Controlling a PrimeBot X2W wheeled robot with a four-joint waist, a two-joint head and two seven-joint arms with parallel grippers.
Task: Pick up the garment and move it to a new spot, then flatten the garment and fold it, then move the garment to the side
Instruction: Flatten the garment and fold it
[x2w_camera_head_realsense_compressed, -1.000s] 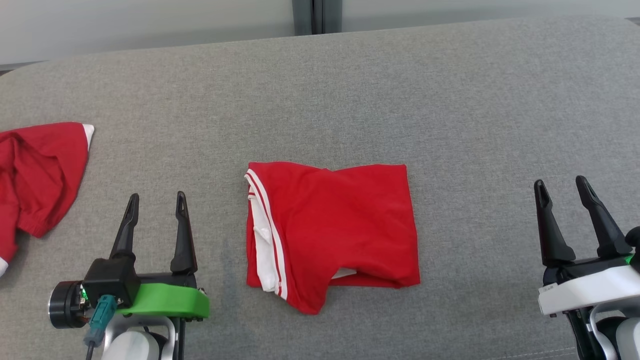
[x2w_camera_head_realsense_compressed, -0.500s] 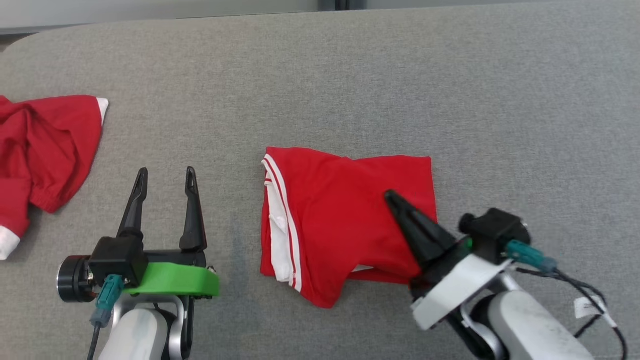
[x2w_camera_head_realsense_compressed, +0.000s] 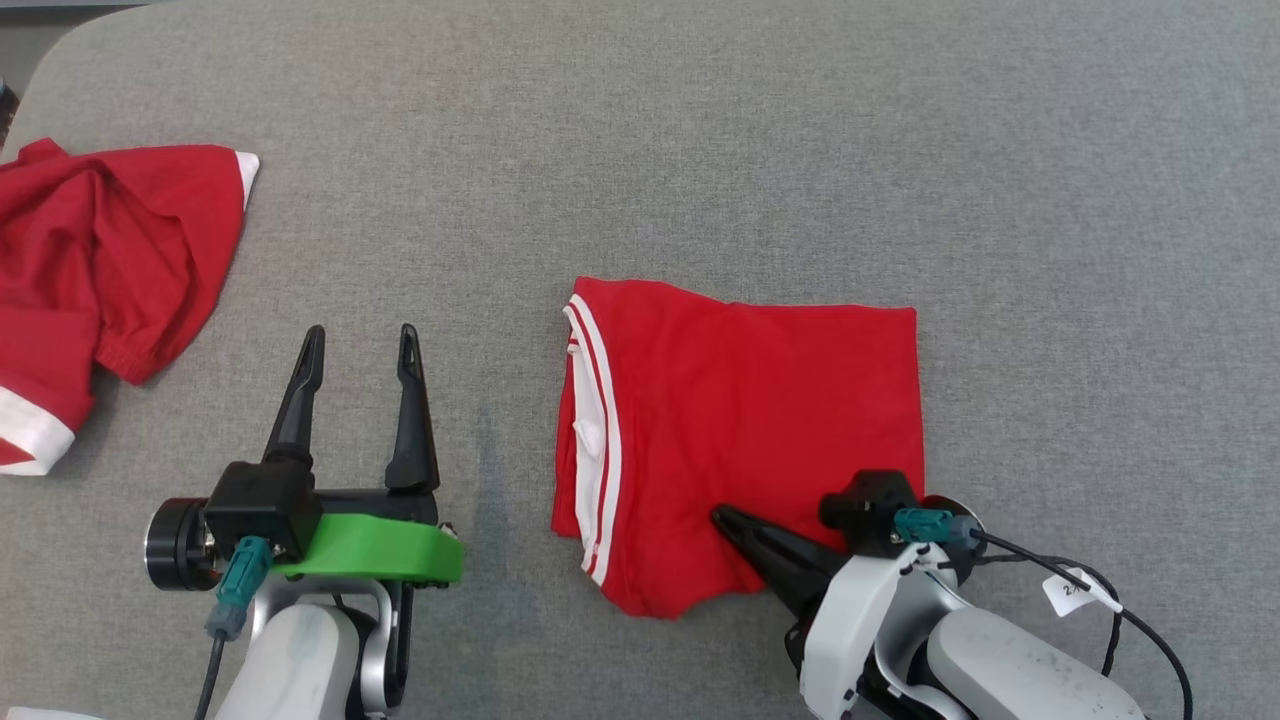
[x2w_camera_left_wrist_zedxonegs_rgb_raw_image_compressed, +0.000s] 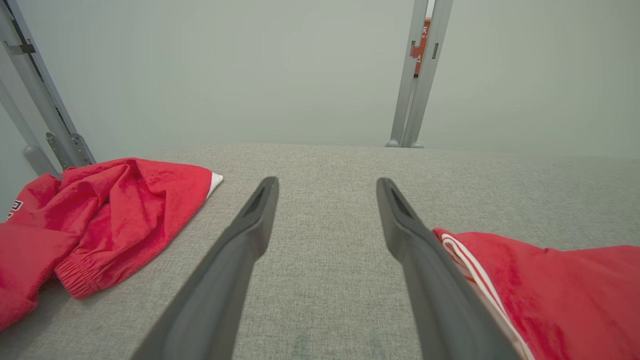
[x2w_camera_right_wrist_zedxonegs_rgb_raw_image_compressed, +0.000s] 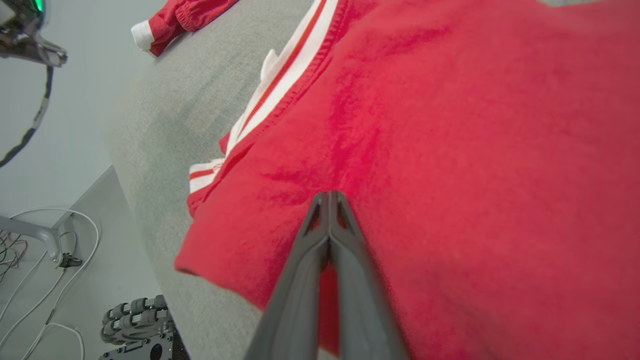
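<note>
Fingers pressed flat against each other with no gap between them, the right gripper (x2w_camera_head_realsense_compressed: 722, 515) is lying low and slanted over the near edge of the folded red garment (x2w_camera_head_realsense_compressed: 750, 420). Its tip is sitting on the cloth. Whether any fabric is being pinched between the fingers I cannot tell, since the right wrist view is showing the tips meeting over smooth, flat red cloth.

Most of the garment is spreading out ahead of this gripper's tip and to both sides of it. The near hem is passing under the fingers. The garment's white-and-red striped band (x2w_camera_head_realsense_compressed: 598, 420) is running along the edge that is facing the left gripper (x2w_camera_head_realsense_compressed: 362, 335).

That left gripper is holding its fingers spread wide apart above the grey padded surface (x2w_camera_head_realsense_compressed: 800, 150), gripping nothing. Bare grey fabric is showing between its fingers. The folded garment is lying just beside its right finger, a strip of grey surface showing between them in the head view.

A second red garment (x2w_camera_head_realsense_compressed: 110, 250), crumpled and with a white cuff, is lying ahead of the left gripper and off to its left. It is well apart from the folded one.
</note>
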